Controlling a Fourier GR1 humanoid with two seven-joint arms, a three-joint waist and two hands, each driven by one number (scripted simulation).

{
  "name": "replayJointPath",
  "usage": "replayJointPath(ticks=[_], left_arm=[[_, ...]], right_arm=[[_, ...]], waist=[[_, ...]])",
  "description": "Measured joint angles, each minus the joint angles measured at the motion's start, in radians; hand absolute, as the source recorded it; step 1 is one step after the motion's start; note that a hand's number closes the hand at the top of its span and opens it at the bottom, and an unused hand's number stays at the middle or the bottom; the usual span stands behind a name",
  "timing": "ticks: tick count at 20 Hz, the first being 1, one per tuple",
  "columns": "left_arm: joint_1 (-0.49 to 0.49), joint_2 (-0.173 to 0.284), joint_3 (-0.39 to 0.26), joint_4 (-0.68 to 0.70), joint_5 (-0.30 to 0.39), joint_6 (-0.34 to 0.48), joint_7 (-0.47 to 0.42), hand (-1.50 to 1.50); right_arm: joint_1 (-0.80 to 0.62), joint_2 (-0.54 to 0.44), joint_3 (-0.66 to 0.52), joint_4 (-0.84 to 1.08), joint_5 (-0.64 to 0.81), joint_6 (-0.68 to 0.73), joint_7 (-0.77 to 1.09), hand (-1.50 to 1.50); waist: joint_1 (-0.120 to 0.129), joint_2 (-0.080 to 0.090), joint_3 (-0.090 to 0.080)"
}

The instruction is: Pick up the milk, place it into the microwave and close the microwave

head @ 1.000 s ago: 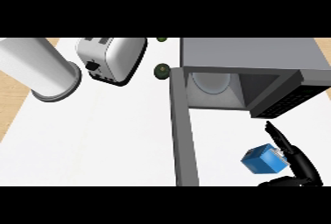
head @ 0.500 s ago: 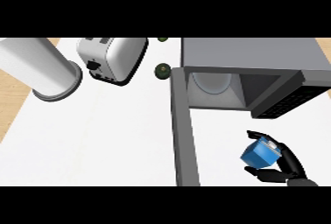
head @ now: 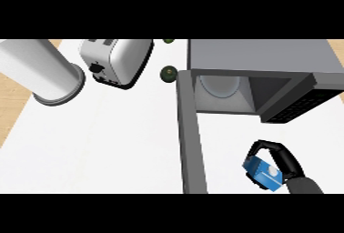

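White countertop (head: 101,150) fills most of our view, with a strip of pale wood showing along its left edge. Low at the right, we see the milk (head: 263,173), a small blue carton with a white cap, held above the counter in front of the microwave (head: 269,59) and to the right of its open door (head: 190,136). The right hand (head: 285,160) wraps it: black fingers (head: 269,146) curl over the carton's far end while the thumb comes in beneath its near side, so the carton is pinched between them and tilted. The grey forearm enters from the lower right corner.

Against the frame half a second ago, we find the hand and carton a little lower and nearer the bottom edge, the carton tipped further onto its corner. A second ago the fingers stood straight beside the carton; now they are closed round it.

Inside the microwave's cavity a pale round turntable (head: 220,85) is visible. Farther left stand a silver toaster (head: 114,61) and a large white cylinder (head: 43,70); a small dark round object (head: 169,73) lies between toaster and microwave.
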Motion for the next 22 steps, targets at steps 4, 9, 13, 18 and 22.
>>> replayJointPath(ticks=[4, 9, 13, 18, 22], left_arm=[[0.013, 0.014, 0.014, 0.001, 0.022, -0.005, -0.001, -1.5], [0.035, 0.013, 0.024, 0.001, 0.048, -0.01, -0.005, -1.5], [0.057, 0.015, 0.038, 0.0, 0.072, -0.018, 0.0, -1.5], [0.062, 0.022, 0.054, 0.002, 0.097, -0.019, 0.014, -1.5], [0.068, 0.033, 0.071, 0.007, 0.127, -0.028, 0.023, -1.5]], right_arm=[[-0.03, 0.031, 0.0, 0.011, -0.033, 0.0, 0.001, 1.5], [-0.076, 0.107, -0.085, 0.048, -0.107, -0.098, 0.015, 1.5], [-0.143, 0.149, -0.125, 0.088, -0.132, -0.153, 0.014, 1.5], [-0.214, 0.157, -0.141, 0.12, -0.125, -0.212, 0.009, 1.5], [-0.301, 0.151, -0.16, 0.15, -0.127, -0.251, 0.032, 1.5]], waist=[[-0.002, 0.0, 0.0], [-0.007, 0.0, 0.0], [-0.008, 0.0, -0.001], [-0.012, 0.0, -0.002], [-0.011, 0.0, -0.002]])
